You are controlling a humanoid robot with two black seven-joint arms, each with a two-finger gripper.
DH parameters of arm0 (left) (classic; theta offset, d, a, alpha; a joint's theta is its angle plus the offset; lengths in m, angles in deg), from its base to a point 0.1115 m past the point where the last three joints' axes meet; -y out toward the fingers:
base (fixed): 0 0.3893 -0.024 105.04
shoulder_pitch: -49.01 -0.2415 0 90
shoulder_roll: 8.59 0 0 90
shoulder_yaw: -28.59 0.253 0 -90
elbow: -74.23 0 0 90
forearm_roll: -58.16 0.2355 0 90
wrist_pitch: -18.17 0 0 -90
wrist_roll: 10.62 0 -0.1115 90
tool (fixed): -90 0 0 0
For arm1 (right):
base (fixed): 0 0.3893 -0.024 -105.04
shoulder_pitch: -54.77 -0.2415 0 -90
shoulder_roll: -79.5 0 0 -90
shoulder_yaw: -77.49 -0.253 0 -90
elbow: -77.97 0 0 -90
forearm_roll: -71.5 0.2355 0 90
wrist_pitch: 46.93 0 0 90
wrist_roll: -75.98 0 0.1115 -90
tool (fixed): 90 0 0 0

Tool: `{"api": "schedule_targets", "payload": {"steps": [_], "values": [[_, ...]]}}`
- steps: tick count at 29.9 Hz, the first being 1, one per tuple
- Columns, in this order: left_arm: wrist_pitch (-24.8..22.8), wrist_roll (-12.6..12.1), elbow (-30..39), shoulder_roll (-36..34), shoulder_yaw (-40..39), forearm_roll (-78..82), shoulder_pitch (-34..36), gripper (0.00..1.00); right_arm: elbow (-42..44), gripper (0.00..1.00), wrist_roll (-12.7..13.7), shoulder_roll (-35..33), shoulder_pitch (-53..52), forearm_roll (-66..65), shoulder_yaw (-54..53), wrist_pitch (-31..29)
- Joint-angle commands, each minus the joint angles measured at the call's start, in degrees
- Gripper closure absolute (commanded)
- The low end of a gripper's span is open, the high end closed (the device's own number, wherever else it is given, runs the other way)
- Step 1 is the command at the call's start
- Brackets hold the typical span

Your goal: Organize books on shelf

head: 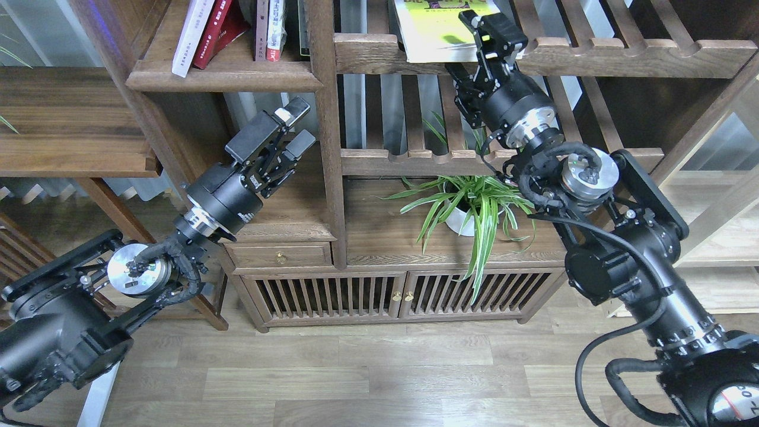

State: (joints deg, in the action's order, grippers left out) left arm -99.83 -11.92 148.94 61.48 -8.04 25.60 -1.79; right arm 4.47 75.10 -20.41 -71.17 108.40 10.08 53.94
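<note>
Upright post [325, 118] walls left tool [283, 133] from slatted racks [504, 157].

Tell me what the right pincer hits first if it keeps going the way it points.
Most likely the yellow-green book lying on the slatted rack: the right pincer points up at its front corner, apparently about to straddle it, though depth is unclear.

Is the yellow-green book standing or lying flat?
Lying flat: yellow-green book rests cover-up on the slatted rack, white page edges facing out.

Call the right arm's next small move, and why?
Probably close the right hand on the yellow-green book. One finger lies over its near corner, the other sits below the slatted rack's rail, open, so the book's overhanging edge seems bracketed.
</note>
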Motion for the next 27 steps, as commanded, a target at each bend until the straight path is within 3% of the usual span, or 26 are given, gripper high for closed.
{"api": "schedule_targets", "payload": {"steps": [1,13,27], "values": [[0.0,0.1,0.0,0.0,-0.3,0.0,0.0,0.02,0.8,0.32,0.0,0.2,-0.4,0.0,0.0,0.0],[0.0,0.1,-1.1,0.1,-0.7,0.0,0.1,0.02,2.3,0.48,-0.1,0.0,-0.4,-0.1,0.0,0.0],[0.0,0.0,-1.7,0.1,-0.8,0.0,0.4,0.02,3.9,0.58,-0.1,-0.2,-1.9,-0.1,-0.1,0.0]]}}
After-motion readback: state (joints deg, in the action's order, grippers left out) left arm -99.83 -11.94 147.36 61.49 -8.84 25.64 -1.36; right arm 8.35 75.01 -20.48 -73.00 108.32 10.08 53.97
